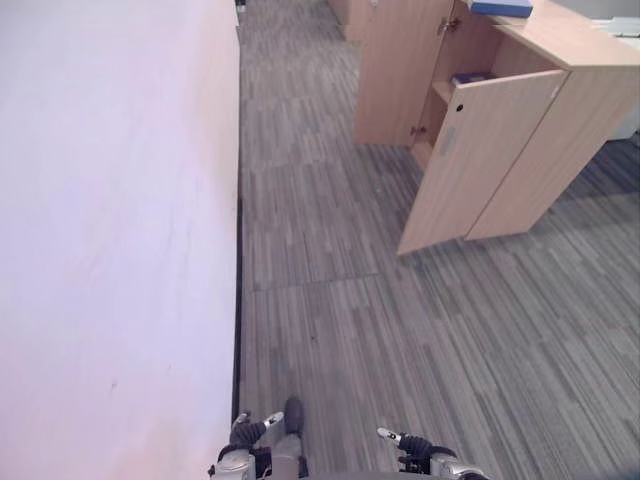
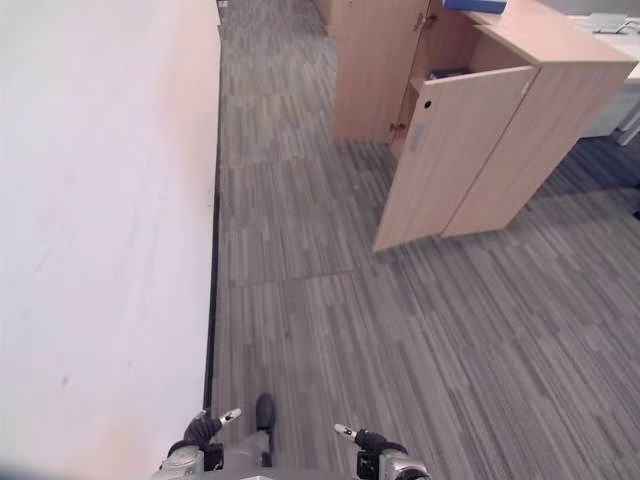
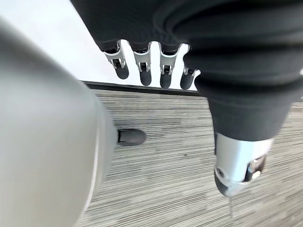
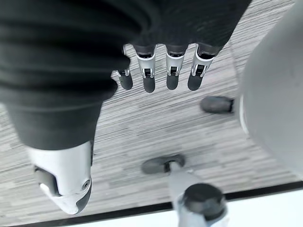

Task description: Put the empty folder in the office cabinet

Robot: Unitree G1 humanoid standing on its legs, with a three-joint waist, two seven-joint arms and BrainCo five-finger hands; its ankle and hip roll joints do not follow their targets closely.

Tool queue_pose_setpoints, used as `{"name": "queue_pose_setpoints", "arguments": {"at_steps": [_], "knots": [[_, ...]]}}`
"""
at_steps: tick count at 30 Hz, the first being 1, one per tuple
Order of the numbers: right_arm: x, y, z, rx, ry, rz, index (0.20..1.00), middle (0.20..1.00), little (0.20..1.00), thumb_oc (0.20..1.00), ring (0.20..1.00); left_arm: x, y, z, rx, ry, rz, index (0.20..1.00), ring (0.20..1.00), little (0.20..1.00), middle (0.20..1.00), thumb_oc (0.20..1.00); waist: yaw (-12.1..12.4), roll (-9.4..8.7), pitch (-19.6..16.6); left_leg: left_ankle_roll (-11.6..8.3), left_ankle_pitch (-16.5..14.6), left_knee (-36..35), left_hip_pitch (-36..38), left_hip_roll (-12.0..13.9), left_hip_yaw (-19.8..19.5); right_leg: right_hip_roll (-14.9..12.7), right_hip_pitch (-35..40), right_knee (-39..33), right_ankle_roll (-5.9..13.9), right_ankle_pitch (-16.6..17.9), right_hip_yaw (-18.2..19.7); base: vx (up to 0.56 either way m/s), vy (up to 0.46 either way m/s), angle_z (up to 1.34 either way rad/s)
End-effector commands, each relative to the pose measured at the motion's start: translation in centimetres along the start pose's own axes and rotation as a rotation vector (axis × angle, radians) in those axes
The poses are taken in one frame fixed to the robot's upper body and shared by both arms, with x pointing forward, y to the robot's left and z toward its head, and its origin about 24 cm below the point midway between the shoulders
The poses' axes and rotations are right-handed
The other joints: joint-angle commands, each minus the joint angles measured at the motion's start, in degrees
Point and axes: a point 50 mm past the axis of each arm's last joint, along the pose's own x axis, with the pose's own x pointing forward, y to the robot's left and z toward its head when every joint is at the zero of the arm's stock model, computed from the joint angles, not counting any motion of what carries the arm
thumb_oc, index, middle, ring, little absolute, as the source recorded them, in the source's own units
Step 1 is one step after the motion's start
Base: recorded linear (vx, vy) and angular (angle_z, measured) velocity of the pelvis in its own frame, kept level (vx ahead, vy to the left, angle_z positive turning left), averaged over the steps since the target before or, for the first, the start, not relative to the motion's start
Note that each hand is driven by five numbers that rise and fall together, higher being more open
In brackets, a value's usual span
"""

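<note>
Cabinet (image 1: 520, 150) on grey carpet floor (image 1: 400, 340)

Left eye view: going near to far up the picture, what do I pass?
Left hand and right hand at the near edge → grey carpet floor → open cabinet door → cabinet → blue folder on its top.

The right hand (image 4: 156, 71) hung over grey striped carpet (image 4: 142, 123), its dark ribbed cover nearest the camera. Its silver, dark-tipped fingers (image 4: 148, 82) reached out side by side in a relaxed row, and the thumb (image 4: 66, 184) stood apart from them. Nothing lay in its grasp. A black baseboard (image 4: 123, 212) edged the carpet below a white wall (image 4: 142, 221).
</note>
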Motion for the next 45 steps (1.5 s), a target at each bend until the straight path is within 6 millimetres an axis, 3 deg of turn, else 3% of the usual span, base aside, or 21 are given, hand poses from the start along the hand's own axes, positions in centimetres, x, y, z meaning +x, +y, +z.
{"name": "queue_pose_setpoints", "arguments": {"at_steps": [1,3,8,9,11,14,16,18,20,21,22,23,27,30,34,38,39,41,42,44,45], "knots": [[0.0,1.1,-2.0,0.015,0.064,0.034,1.000,1.000,1.000,1.000,1.000,-0.8,-0.5,-2.5,-0.031,0.059,0.000,1.000,1.000,1.000,1.000,1.000,1.33,2.95,-4.05,-2.50,2.59,-4.31,4.35,1.96,-0.58,2.20,-1.67,-0.36,-0.42,0.72,0.01,0.37,0.196,-0.32],[0.0,1.0,-2.0,0.011,0.061,0.035,1.000,1.000,1.000,1.000,1.000,-0.9,-0.5,-2.6,-0.041,0.057,0.005,1.000,1.000,1.000,1.000,1.000,1.52,2.73,-4.33,-1.96,2.24,-4.31,5.10,1.21,-0.33,1.34,-0.81,-0.36,0.59,-0.11,0.00,0.29,0.172,-0.20],[0.0,0.7,-1.6,-0.016,0.054,0.032,1.000,1.000,1.000,1.000,1.000,-1.0,0.0,-2.7,-0.028,0.050,0.018,1.000,1.000,1.000,1.000,1.000,1.87,2.15,-5.13,1.37,-0.40,-4.31,10.27,-3.01,-1.08,-4.47,2.82,4.65,7.84,-0.99,-3.39,0.35,0.215,-0.02],[0.0,0.7,-1.6,-0.016,0.054,0.032,1.000,1.000,1.000,1.000,1.000,-1.0,0.0,-2.6,-0.028,0.050,0.018,1.000,1.000,1.000,1.000,1.000,1.95,2.28,-5.24,1.34,-0.34,-4.31,10.10,-2.84,-1.05,-4.32,2.61,4.64,7.77,-0.85,-3.29,0.26,0.207,0.03],[0.1,0.5,-0.6,-0.032,0.019,0.025,1.000,1.000,1.000,1.000,1.000,-0.9,0.1,-2.1,-0.007,0.036,0.018,1.000,1.000,1.000,1.000,1.000,1.78,2.97,-5.09,2.73,-2.01,-4.31,12.29,-4.32,-1.12,-7.87,-1.70,19.09,10.90,2.60,-4.40,0.23,0.207,0.07],[0.1,0.4,-0.1,-0.029,0.000,0.018,1.000,1.000,1.000,1.000,1.000,-0.8,0.2,-1.7,-0.001,0.024,0.020,1.000,1.000,1.000,1.000,1.000,1.86,3.64,-5.04,3.36,-2.47,-4.31,12.86,-4.35,-1.23,-9.19,-6.06,28.09,10.21,7.43,-4.55,0.10,0.116,0.17],[0.1,0.6,0.6,-0.033,-0.015,0.023,1.000,1.000,1.000,1.000,1.000,-0.7,0.4,-1.3,0.009,0.018,0.026,1.000,1.000,1.000,1.000,1.000,2.15,4.49,-5.21,3.53,-3.82,-4.31,13.90,-3.71,-0.75,-11.57,-10.13,30.55,7.23,8.07,-7.35,0.22,0.154,0.00],[0.1,1.0,1.5,-0.063,-0.046,0.041,1.000,1.000,1.000,1.000,1.000,-0.5,0.0,-0.7,0.058,-0.003,-0.001,1.000,1.000,1.000,1.000,1.000,1.45,5.84,-4.46,3.25,-4.76,-4.31,15.24,-2.86,-1.72,-9.98,-13.28,24.32,5.06,4.03,-7.51,0.22,0.061,-0.12],[0.1,1.1,1.9,-0.068,-0.059,0.049,1.000,1.000,1.000,1.000,1.000,-0.5,-0.2,-0.5,0.068,-0.007,-0.011,1.000,1.000,1.000,1.000,1.000,1.17,6.04,-3.85,3.52,-5.21,-4.31,16.08,-2.86,-1.74,-9.76,-14.65,22.11,4.99,4.55,-7.56,0.11,-0.028,0.20],[0.1,1.1,2.6,-0.078,-0.080,0.052,1.000,1.000,1.000,1.000,1.000,-0.5,-0.4,-0.3,0.082,-0.011,-0.022,1.000,1.000,1.000,1.000,1.000,0.86,5.90,-3.03,3.84,-5.53,-4.31,17.07,-3.03,-1.83,-10.07,-17.11,14.42,5.85,8.29,-8.41,0.09,-0.047,0.25],[0.1,1.1,2.6,-0.078,-0.080,0.052,1.000,1.000,1.000,1.000,1.000,-0.5,-0.4,-0.3,0.082,-0.011,-0.022,1.000,1.000,1.000,1.000,1.000,0.79,5.94,-2.87,3.83,-5.59,-4.31,17.27,-3.00,-1.90,-10.01,-16.79,14.23,5.87,8.33,-8.51,0.16,-0.107,0.12],[0.0,1.1,3.0,-0.083,-0.089,0.050,1.000,1.000,1.000,1.000,1.000,-0.5,-0.4,-0.1,0.093,-0.011,-0.029,1.000,1.000,1.000,1.000,1.000,0.45,5.44,-2.06,3.90,-5.89,-4.31,18.07,-3.25,-2.12,-10.20,-18.76,8.64,6.65,12.22,-7.71,0.13,-0.105,0.03],[0.0,0.7,2.8,-0.041,-0.096,0.042,1.000,1.000,1.000,1.000,1.000,-0.5,-0.2,-0.4,0.109,0.009,-0.027,1.000,1.000,1.000,1.000,1.000,-0.76,4.48,-0.99,3.65,-8.33,-4.31,21.31,-3.14,-2.83,-9.28,-23.92,-0.35,7.83,18.74,-1.16,0.17,-0.120,0.11],[0.0,0.8,2.7,-0.047,-0.092,0.044,1.000,1.000,1.000,1.000,1.000,-0.4,0.1,-0.5,0.108,0.019,-0.012,1.000,1.000,1.000,1.000,1.000,-0.47,4.08,-0.90,3.44,-9.70,-4.31,22.77,-2.88,-2.63,-9.40,-26.06,-0.36,7.99,19.15,-1.53,0.20,-0.174,-0.01],[0.0,0.3,1.3,-0.010,-0.059,0.021,1.000,1.000,1.000,1.000,1.000,-0.5,0.0,-0.8,0.105,0.026,-0.015,1.000,1.000,1.000,1.000,1.000,-2.23,2.88,-1.88,1.81,-12.42,-4.31,24.44,-2.15,-5.26,-7.26,-22.37,-0.36,4.91,21.04,-0.97,0.24,-0.262,-0.03],[0.0,0.1,1.4,-0.003,-0.066,0.015,1.000,1.000,1.000,1.000,1.000,-0.4,-0.3,-0.4,0.103,0.018,-0.023,1.000,1.000,1.000,1.000,1.000,-2.95,2.66,-2.24,0.64,-13.66,-4.31,25.08,-0.86,-5.39,-5.60,-21.65,-0.36,3.60,20.20,-1.10,0.17,-0.232,0.13],[-0.1,-0.1,1.2,-0.004,-0.061,0.010,1.000,1.000,1.000,1.000,1.000,-0.3,-0.6,0.3,0.101,-0.004,-0.031,1.000,1.000,1.000,1.000,1.000,-3.33,2.08,-2.73,-0.95,-15.73,-1.89,25.28,0.76,-4.77,-4.47,-20.44,-0.36,2.38,18.94,-1.45,0.29,-0.407,0.00],[-0.1,-0.1,1.1,-0.004,-0.059,0.007,1.000,1.000,1.000,1.000,1.000,-0.3,-0.6,0.5,0.102,-0.007,-0.034,1.000,1.000,1.000,1.000,1.000,-3.41,1.88,-2.80,-1.37,-16.47,-0.29,25.02,1.24,-4.51,-4.32,-19.75,-0.36,2.08,18.51,-1.68,0.22,-0.278,0.09],[-0.1,-0.3,0.9,0.000,-0.054,0.003,1.000,1.000,1.000,1.000,1.000,-0.2,-0.9,1.0,0.104,-0.027,-0.047,1.000,1.000,1.000,1.000,1.000,-3.51,0.84,-3.20,-3.32,-17.26,6.97,23.19,2.73,-3.08,-3.69,-17.68,-0.36,1.31,17.32,-2.22,0.23,-0.287,0.16],[-0.1,-0.4,0.5,-0.003,-0.046,0.002,1.000,1.000,1.000,1.000,1.000,-0.2,-1.0,1.2,0.107,-0.036,-0.053,1.000,1.000,1.000,1.000,1.000,-3.46,-0.16,-3.31,-4.12,-16.30,16.86,19.54,3.90,-2.19,-3.65,-15.67,-0.36,0.95,16.01,-2.72,0.20,-0.257,0.27],[-0.1,-0.4,0.5,-0.003,-0.046,0.002,1.000,1.000,1.000,1.000,1.000,-0.2,-1.0,1.2,0.107,-0.036,-0.053,1.000,1.000,1.000,1.000,1.000,-3.47,-0.15,-3.32,-4.12,-16.32,16.90,19.51,3.90,-2.20,-3.65,-15.68,-0.36,0.95,16.01,-2.73,0.12,-0.168,0.23]]}}
